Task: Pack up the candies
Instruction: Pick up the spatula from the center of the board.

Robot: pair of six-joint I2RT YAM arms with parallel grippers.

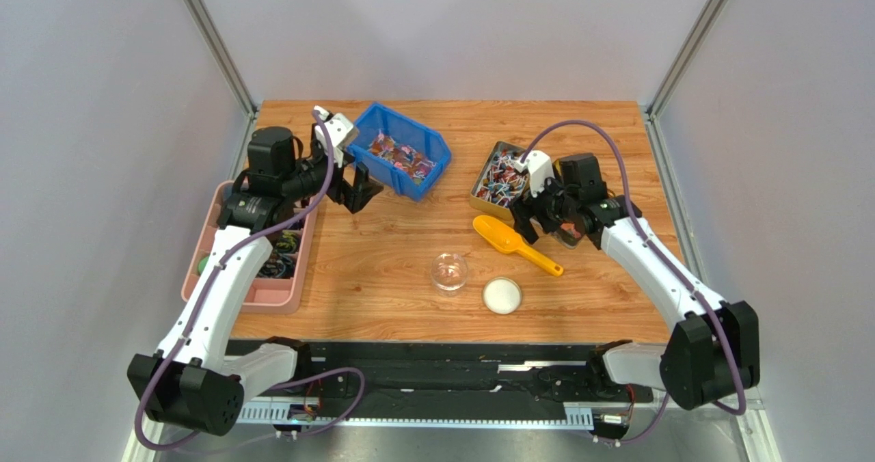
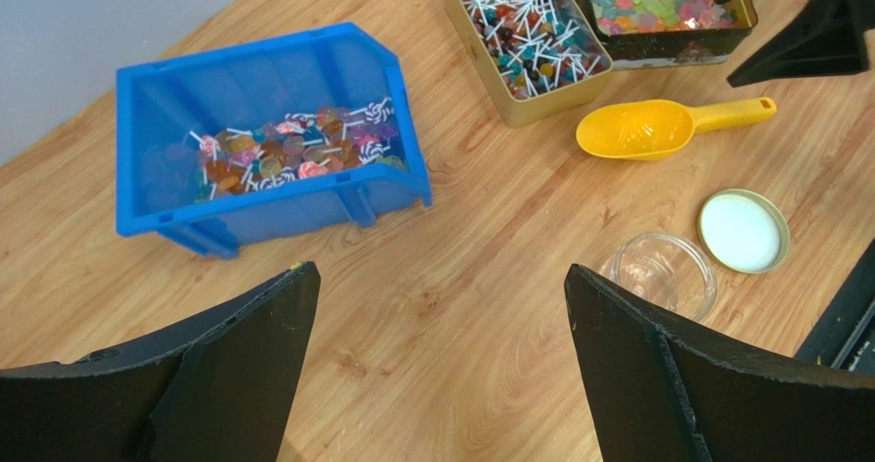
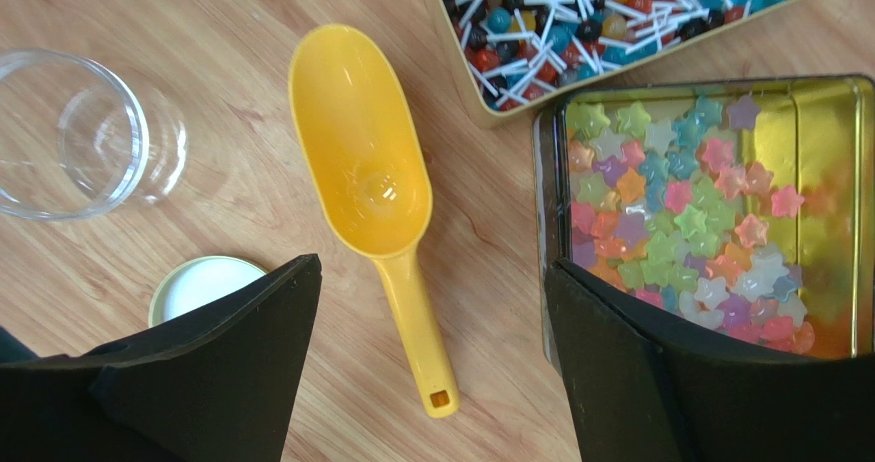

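Swirl lollipops and small candies of many colours cover part of the blue bin's floor. A gold tin (image 1: 500,175) holds sweets with white sticks (image 3: 575,21). A second tin (image 3: 709,206) holds star-shaped sweets. The yellow scoop (image 3: 359,154) lies empty on the table, beside an empty glass jar (image 1: 449,270) and its white lid (image 1: 501,295). My left gripper (image 2: 436,269) is open and empty over bare wood in front of the blue bin. My right gripper (image 3: 431,263) is open and empty above the scoop's handle, one finger over the star tin.
A pink tray (image 1: 257,277) with dark coiled bands sits at the table's left edge under my left arm. The jar (image 2: 662,272) and lid (image 2: 742,229) stand near the front middle. Grey walls close in the back and both sides.
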